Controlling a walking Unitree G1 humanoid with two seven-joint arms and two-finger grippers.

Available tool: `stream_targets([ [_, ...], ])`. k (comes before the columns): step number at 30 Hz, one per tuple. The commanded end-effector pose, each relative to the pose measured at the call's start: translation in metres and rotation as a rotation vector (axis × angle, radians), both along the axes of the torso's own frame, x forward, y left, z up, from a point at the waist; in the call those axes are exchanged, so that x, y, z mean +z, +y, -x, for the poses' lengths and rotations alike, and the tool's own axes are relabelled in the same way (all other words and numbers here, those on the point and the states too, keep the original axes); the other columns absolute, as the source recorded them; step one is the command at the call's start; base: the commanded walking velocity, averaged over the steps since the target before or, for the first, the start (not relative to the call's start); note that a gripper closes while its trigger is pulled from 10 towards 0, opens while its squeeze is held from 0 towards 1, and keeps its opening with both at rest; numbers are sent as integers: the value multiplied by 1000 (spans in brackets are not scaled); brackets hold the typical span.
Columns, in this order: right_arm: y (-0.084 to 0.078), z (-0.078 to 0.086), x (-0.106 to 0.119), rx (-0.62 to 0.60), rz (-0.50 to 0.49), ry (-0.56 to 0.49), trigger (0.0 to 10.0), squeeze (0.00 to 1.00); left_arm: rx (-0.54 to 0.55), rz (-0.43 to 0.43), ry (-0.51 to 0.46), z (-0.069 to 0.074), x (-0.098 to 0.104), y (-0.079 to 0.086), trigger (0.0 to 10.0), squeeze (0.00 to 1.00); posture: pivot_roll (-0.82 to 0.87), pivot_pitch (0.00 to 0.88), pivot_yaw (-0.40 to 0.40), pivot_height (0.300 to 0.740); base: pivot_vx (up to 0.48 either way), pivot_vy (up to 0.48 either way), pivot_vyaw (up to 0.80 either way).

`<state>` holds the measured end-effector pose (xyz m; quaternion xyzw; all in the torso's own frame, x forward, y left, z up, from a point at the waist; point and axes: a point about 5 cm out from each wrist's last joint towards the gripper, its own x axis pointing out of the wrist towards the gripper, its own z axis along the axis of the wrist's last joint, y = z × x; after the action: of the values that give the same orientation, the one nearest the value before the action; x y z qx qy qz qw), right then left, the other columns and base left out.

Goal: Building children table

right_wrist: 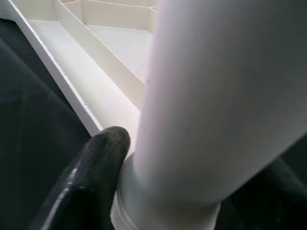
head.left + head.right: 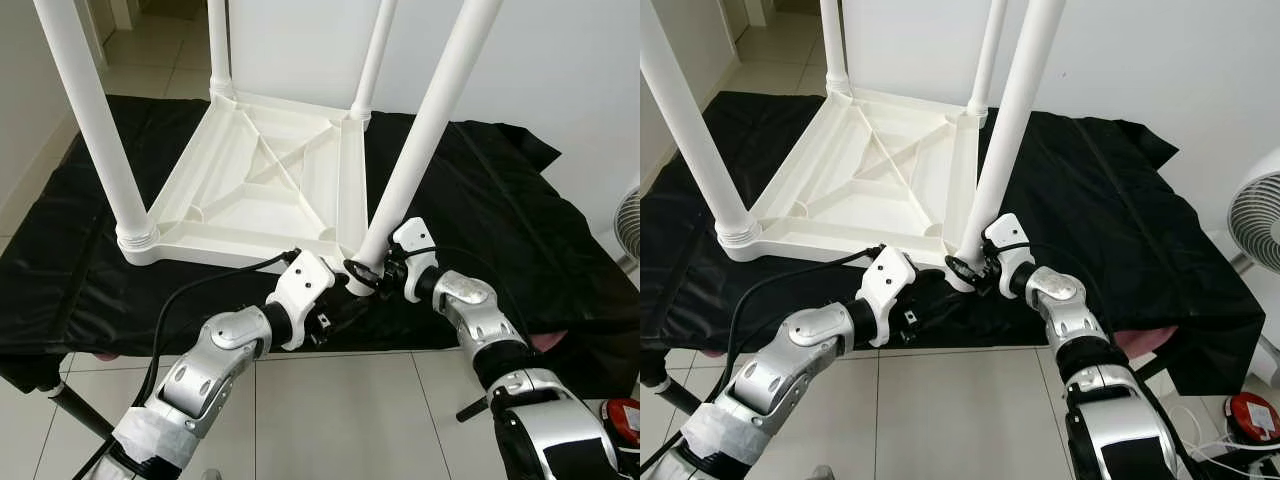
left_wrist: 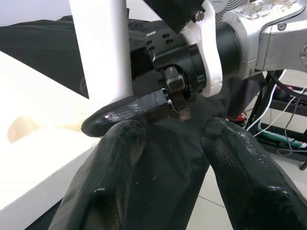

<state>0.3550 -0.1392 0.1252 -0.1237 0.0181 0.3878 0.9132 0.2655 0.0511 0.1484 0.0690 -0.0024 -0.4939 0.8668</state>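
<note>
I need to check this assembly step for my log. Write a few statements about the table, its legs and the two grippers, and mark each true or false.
1. The white table top lies upside down on a black cloth. True.
2. Only two legs stand on the table top. False: four legs rise from its corners.
3. The right gripper is closed around the base of the near right leg. True.
4. The left gripper grips the near left leg. False: it is open, beside the right gripper.
5. The near right leg stands upright. False: it tilts.
</note>
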Motion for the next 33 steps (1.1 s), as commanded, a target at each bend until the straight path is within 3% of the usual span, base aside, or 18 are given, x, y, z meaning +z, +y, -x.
stream_targets([
  [1, 0, 1, -4, 20, 13, 13, 0, 0, -41, -12, 7, 2, -1, -3, 10000, 0, 47, 0, -83, 740, 0, 0, 0],
  [10, -5, 4, -14, 8, 14, 34, 0, 0, -33, -9, 10, 3, -2, -2, 10000, 0, 45, 0, -83, 740, 0, 0, 0],
  [11, -6, 4, -15, -9, 13, 37, 4196, 0, -34, -9, 11, 3, -2, -3, 10000, 0, 46, 0, -86, 740, 0, 0, 0],
  [12, -7, 5, -16, -32, 0, 41, 10000, 0, -35, -9, 10, 3, -2, -3, 10000, 0, 45, 0, -88, 740, 0, 0, 0],
  [22, -9, 3, -17, -164, -78, 39, 10000, 0, -36, -3, 14, 4, -2, -4, 10000, 0, 30, 0, -85, 740, 0, 0, 0],
  [27, -7, 1, -13, -282, -123, 17, 10000, 0, -44, 0, 17, 6, -3, -6, 10000, 0, 30, 0, -91, 740, 0, 0, 0],
  [29, -2, 5, -14, -406, -156, 6, 10000, 0, -43, 1, 16, 6, -2, -6, 10000, 0, 32, 0, -96, 740, 0, 0, 0],
  [31, -2, 5, -14, -406, -156, 6, 10000, 0, -43, 1, 16, 6, -2, -6, 10000, 0, 32, 0, -96, 740, 0, 0, 0],
  [33, 7, 12, -18, -499, -197, 7, 10000, 0, -43, 2, 18, 7, -3, -6, 10000, 0, 30, 0, -96, 740, 0, 0, 0],
])
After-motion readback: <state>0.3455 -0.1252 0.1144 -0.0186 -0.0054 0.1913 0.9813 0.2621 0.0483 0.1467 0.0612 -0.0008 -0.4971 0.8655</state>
